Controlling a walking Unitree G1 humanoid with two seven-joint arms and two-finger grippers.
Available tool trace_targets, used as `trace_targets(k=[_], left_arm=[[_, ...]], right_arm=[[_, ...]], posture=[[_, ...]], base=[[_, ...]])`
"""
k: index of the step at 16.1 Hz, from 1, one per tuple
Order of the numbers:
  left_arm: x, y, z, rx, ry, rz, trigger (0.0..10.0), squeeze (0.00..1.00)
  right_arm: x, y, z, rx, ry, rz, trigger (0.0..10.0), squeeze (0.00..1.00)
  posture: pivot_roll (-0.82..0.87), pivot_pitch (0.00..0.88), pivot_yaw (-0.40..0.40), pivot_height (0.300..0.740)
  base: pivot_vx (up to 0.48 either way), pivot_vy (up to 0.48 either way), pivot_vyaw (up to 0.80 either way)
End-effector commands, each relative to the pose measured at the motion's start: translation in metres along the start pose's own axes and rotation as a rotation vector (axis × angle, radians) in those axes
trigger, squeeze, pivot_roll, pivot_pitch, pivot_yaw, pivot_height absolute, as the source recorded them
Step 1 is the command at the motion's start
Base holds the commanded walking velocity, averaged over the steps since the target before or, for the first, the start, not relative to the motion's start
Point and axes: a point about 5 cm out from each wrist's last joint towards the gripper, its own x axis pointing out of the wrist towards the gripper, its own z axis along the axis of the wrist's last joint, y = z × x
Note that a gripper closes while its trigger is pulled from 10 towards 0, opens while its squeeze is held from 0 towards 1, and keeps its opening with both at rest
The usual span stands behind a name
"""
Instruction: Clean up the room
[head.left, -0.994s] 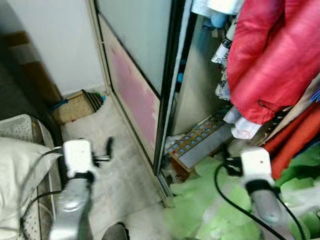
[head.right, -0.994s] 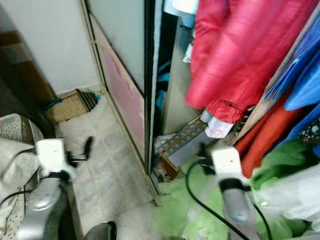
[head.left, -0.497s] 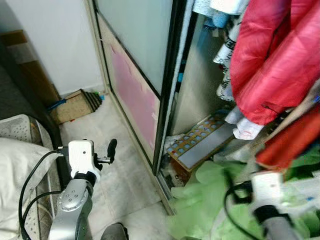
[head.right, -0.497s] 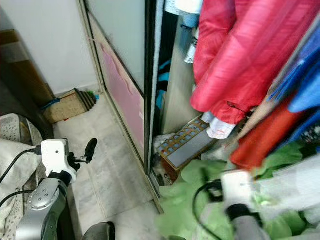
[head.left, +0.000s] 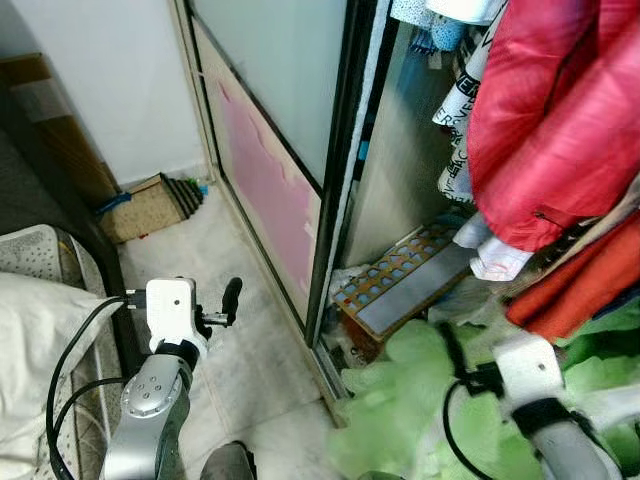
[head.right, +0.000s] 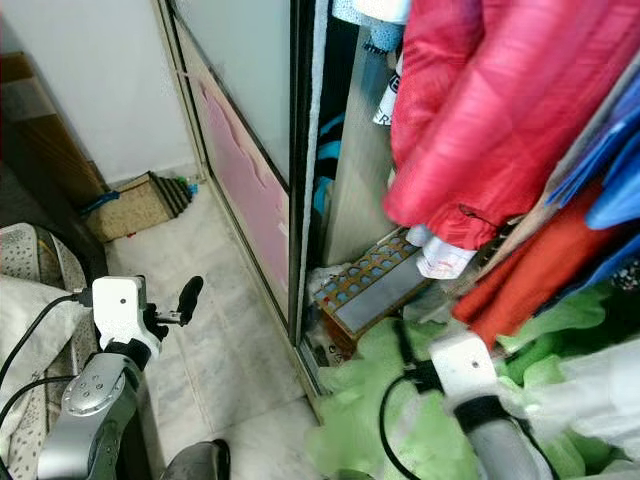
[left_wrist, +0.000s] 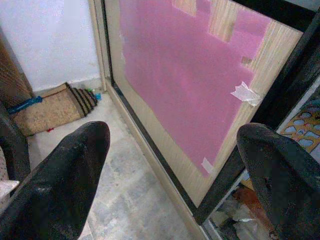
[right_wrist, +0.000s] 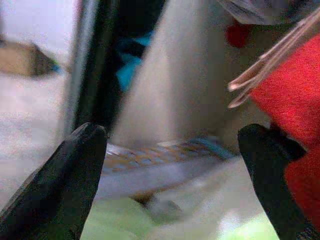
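A heap of light green cloth (head.left: 400, 410) lies on the floor at the foot of an open wardrobe. My right gripper (head.left: 447, 342) hovers just over this cloth. In the right wrist view its fingers (right_wrist: 65, 185) stand wide apart and open, with nothing between them, facing a patterned board (head.left: 400, 290) on the wardrobe floor. A red jacket (head.left: 560, 130) hangs above it. My left gripper (head.left: 231, 298) is held over the tiled floor (head.left: 255, 350), open and empty, facing the pink sliding door (left_wrist: 200, 85).
The black-framed sliding door (head.left: 265, 190) stands between the two arms. A flat brown mat (head.left: 150, 205) leans in the far corner by the white wall. A bed with a white pillow (head.left: 40, 330) is at my left. Orange and blue clothes (head.right: 530, 270) hang at the right.
My right arm moved a little sideways over the green cloth and is still moving. The left arm shifted a little to the right. The camera view moved slightly.
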Motion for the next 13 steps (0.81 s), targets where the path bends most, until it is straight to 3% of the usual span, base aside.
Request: trace_targets(k=[1, 3, 4, 6, 7, 8, 9, 13], left_arm=[[0.000, -0.002, -0.003, 0.000, 0.015, -0.005, 10.0, 0.00], [0.001, -0.002, -0.004, 0.001, 0.018, -0.007, 10.0, 0.00], [0.001, -0.002, -0.004, 0.002, 0.020, -0.006, 10.0, 0.00], [0.002, -0.001, -0.005, -0.001, 0.026, -0.001, 10.0, 0.00], [0.002, -0.003, -0.008, -0.001, 0.039, -0.004, 10.0, 0.00], [0.003, -0.004, -0.009, 0.004, 0.047, -0.006, 10.0, 0.00], [0.004, -0.005, -0.009, 0.003, 0.047, -0.006, 10.0, 0.00], [0.001, 0.001, -0.010, 0.007, 0.053, 0.043, 10.0, 0.00]], right_arm=[[0.004, 0.006, -0.018, 0.218, 0.095, 0.088, 10.0, 0.00], [0.000, 0.009, -0.041, 0.344, 0.205, 0.182, 10.0, 0.00], [-0.009, 0.011, -0.058, 0.359, 0.287, 0.223, 10.0, 0.00], [-0.027, 0.021, -0.081, 0.525, 0.388, 0.278, 10.0, 0.00], [-0.033, 0.022, -0.102, 0.506, 0.441, 0.289, 10.0, 0.00], [-0.028, 0.021, -0.117, 0.475, 0.442, 0.268, 10.0, 0.00], [-0.015, 0.029, -0.122, 0.416, 0.397, 0.229, 10.0, 0.00], [-0.008, 0.064, -0.134, 0.440, 0.317, 0.222, 10.0, 0.00]], posture=[[-0.04, 0.101, -0.079, 0.740], [-0.03, 0.098, -0.086, 0.740], [-0.03, 0.097, -0.089, 0.740], [-0.04, 0.099, -0.092, 0.740], [-0.04, 0.101, -0.091, 0.740], [-0.04, 0.101, -0.090, 0.740], [-0.04, 0.101, -0.088, 0.740], [-0.01, 0.113, -0.092, 0.740]], base=[[0.000, 0.000, 0.00], [0.000, 0.000, 0.00], [0.000, 0.000, 0.00], [0.000, 0.000, 0.00], [0.000, 0.000, 0.00], [0.000, 0.000, 0.00], [0.000, 0.000, 0.80], [0.000, 0.000, 0.80]])
